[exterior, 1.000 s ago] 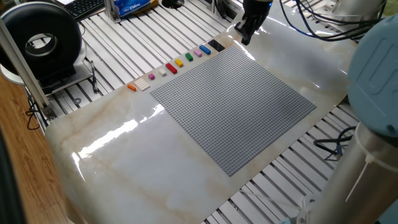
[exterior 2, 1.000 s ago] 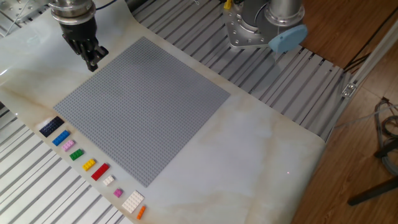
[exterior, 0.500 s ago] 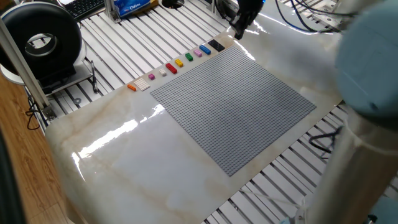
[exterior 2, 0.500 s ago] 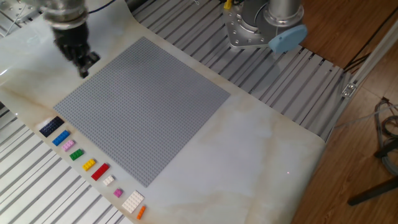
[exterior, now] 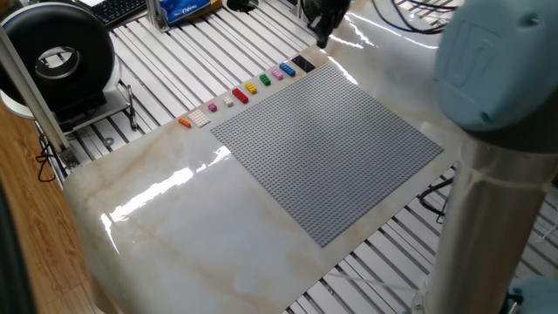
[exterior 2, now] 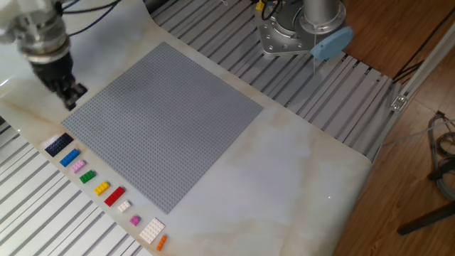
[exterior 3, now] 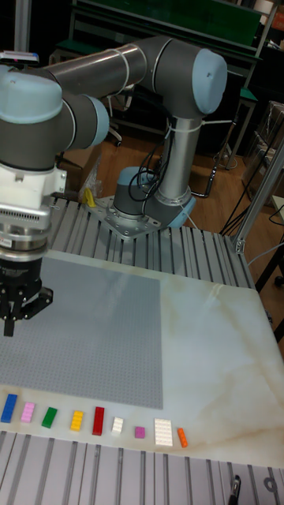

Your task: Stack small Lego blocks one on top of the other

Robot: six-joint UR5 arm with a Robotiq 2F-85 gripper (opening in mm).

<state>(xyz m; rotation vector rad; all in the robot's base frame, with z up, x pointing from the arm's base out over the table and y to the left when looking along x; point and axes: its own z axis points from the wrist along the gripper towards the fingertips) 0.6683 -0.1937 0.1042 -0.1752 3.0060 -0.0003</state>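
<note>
The gripper point(exterior 2: 70, 99) is seen hanging above the corner region of the grey baseplate point(exterior 2: 163, 121), on the side nearest the brick row; its dark fingers point(exterior 3: 9, 314) are pointed down and nothing is gripped between them. The jaws are closed (fingers are large and together in the tall fixed view, partly cut off at the top edge in one fixed view). The bricks are laid out in a single line on the white tabletop point(exterior 2: 284, 178), just off one edge of the baseplate, none touching it and none stacked. The black block point(exterior 2: 58, 144) is placed at the end of the row closest to the gripper, with the blue block point(exterior 2: 69, 157) right after it and the pink-purple block point(exterior 2: 77, 166) next. Further along that same edge, a green brick point(exterior 2: 87, 176), a yellow brick point(exterior 2: 102, 188) and a red brick point(exterior 2: 114, 195) are seen, then a small white brick point(exterior 2: 124, 206), a small purple brick point(exterior 2: 135, 220), a larger white brick point(exterior 2: 151, 230) and an orange brick point(exterior 2: 161, 242) at the far end. In the tall fixed view the black block is out of the picture; the row starts with the blue one.
</note>
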